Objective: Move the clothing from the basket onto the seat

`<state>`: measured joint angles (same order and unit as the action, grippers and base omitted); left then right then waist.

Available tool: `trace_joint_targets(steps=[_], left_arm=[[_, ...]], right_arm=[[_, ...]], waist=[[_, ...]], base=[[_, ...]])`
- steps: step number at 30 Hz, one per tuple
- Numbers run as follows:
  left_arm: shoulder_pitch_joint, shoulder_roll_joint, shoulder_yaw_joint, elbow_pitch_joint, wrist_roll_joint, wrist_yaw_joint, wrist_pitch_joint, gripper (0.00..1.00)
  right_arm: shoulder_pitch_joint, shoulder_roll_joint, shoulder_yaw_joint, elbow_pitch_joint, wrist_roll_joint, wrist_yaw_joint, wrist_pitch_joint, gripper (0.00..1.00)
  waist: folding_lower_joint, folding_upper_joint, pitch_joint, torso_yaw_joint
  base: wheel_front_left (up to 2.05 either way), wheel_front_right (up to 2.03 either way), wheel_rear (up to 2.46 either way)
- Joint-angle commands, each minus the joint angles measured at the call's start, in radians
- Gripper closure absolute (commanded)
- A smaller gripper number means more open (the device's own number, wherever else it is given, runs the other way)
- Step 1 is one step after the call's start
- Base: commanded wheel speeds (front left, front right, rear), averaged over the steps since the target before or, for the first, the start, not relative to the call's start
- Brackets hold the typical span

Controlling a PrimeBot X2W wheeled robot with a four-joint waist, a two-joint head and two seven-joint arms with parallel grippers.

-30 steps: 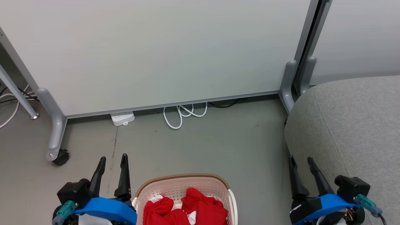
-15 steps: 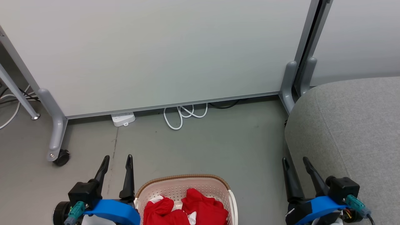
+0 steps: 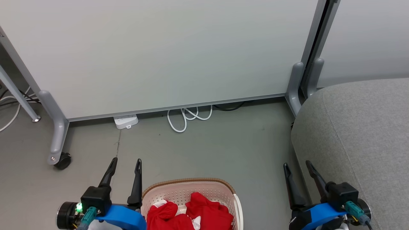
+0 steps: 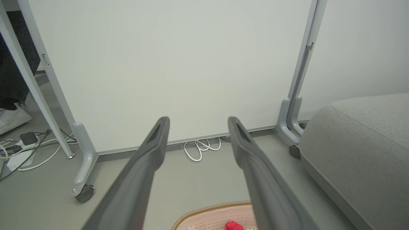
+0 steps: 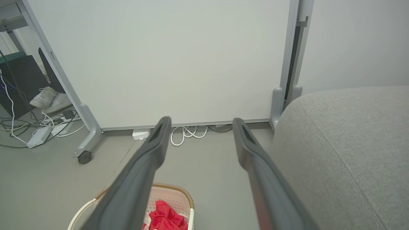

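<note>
Bright red clothing (image 3: 191,214) with white trim lies bunched in the cream perforated basket (image 3: 188,184), which sits on the floor at the bottom middle of the head view. The right wrist view looks down on the clothing (image 5: 167,217) and the basket (image 5: 175,191); a red tip of clothing (image 4: 235,226) and the basket's rim (image 4: 211,209) edge the left wrist view. The light-grey seat (image 3: 361,134) fills the right side. My left gripper (image 3: 125,162) stands open just left of the basket, empty. My right gripper (image 3: 296,165) stands open beside the seat's left edge, empty.
A large pale panel (image 3: 159,54) on grey wheeled legs (image 3: 56,137) stands across the floor ahead. A white power strip (image 3: 125,121) and a coiled white cable (image 3: 188,116) lie at its foot. White shoes (image 5: 49,97) and more cables show far left.
Both grippers have shifted inward: the left one right towards the basket, the right one left and slightly lower. Both stay open. Clothing and basket have not moved.
</note>
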<state>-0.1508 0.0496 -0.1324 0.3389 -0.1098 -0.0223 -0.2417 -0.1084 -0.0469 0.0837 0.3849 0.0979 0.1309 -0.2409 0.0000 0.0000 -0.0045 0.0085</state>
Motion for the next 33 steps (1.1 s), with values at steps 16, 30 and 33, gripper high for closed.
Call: trace_joint_targets(steps=[16, 30, 33], left_arm=[[-0.014, 0.006, -0.014, 0.015, 0.081, 0.006, -0.025, 0.00], [-0.079, 0.014, -0.065, 0.061, 0.115, -0.037, -0.024, 0.00], [-0.137, 0.024, -0.100, 0.091, 0.132, -0.057, -0.024, 0.00]], right_arm=[[-0.014, -0.006, 0.004, 0.016, -0.082, 0.000, -0.026, 0.00], [-0.033, -0.006, 0.006, 0.016, -0.085, 0.000, -0.026, 0.00], [-0.057, -0.005, -0.001, 0.007, -0.091, 0.000, -0.026, 0.00]], waist=[[0.0000, 0.0000, 0.003, 0.003], [0.0000, 0.0000, 0.033, -0.015], [0.0000, 0.0000, 0.077, -0.032]], base=[[0.00, 0.00, 0.00], [0.00, 0.00, 0.00], [0.00, 0.00, 0.00]])
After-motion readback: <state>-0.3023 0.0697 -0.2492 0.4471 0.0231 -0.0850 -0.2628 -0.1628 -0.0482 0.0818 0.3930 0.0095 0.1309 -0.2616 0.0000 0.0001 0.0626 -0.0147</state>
